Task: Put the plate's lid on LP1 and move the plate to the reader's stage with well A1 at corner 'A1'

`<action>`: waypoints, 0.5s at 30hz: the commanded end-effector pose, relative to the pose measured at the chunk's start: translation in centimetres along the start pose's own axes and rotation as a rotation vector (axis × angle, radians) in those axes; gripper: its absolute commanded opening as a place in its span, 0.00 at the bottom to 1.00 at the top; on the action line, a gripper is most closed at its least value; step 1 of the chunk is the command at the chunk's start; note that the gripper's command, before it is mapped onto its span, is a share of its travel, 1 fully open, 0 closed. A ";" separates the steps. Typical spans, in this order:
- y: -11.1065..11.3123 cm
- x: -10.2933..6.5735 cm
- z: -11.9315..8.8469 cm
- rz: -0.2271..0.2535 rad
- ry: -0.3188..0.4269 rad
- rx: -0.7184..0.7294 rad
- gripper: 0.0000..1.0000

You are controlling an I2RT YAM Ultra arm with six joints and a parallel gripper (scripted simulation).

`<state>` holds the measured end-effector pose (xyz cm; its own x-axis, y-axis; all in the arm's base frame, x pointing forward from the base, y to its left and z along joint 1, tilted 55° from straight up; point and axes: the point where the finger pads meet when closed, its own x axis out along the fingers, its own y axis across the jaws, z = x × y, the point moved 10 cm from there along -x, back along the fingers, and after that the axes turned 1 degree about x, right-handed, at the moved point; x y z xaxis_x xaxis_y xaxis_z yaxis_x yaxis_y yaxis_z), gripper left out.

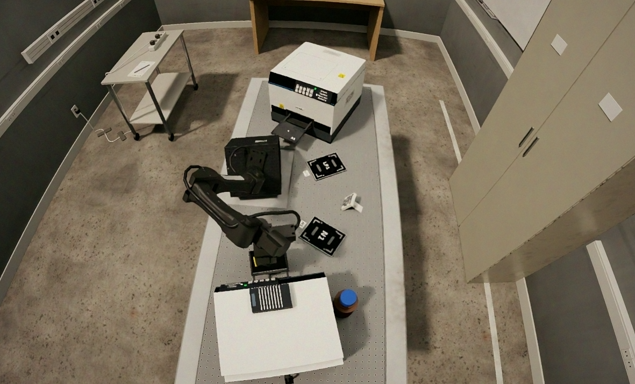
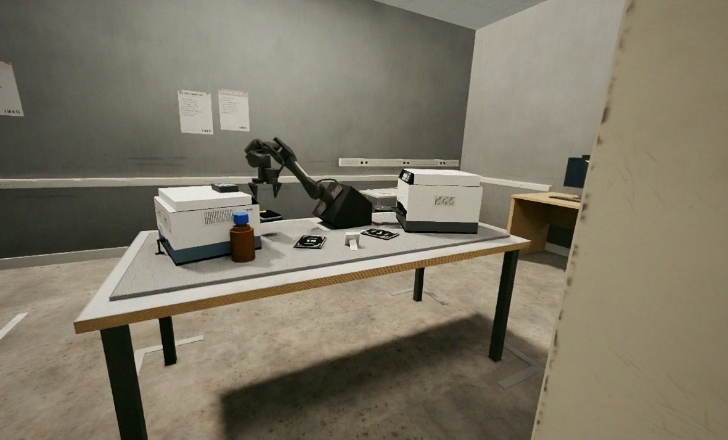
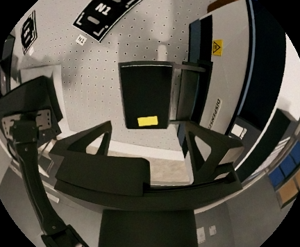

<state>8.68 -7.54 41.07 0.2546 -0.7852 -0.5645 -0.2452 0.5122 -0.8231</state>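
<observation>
The gripper (image 3: 147,137) hangs above the dispenser's stage with its fingers spread wide and nothing between them; in the wrist view one finger (image 3: 96,137) stands to the left of the plate and the other (image 3: 203,153) to its right, both clear of it. The plate (image 3: 146,94), dark and with its lid on, lies flat on the stage just in front of the dispenser (image 1: 274,329), and a yellow label (image 3: 147,121) shows at the short end nearer the camera. From above the wrist of the arm (image 1: 224,214) covers most of the plate, so only a thin edge of it can be seen there. The N1 mat (image 1: 322,235) lies on the bench just beside the arm, the LP1 mat (image 1: 327,165) farther along toward the reader (image 1: 317,85), whose stage (image 1: 291,129) sticks out in front with nothing on it. The brown bottle (image 1: 345,303) with the blue cap stands upright close beside the dispenser, well apart from the gripper
</observation>
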 end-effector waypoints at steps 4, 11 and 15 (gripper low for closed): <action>0.4 -0.1 -0.6 0.007 -0.016 0.006 1.00; 0.4 0.7 -0.5 0.006 -0.015 0.004 1.00; 0.4 1.3 -0.5 0.005 -0.015 0.003 1.00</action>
<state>8.58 -8.45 40.02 0.2165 -0.7871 -0.5776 -0.2545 0.5257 -0.8117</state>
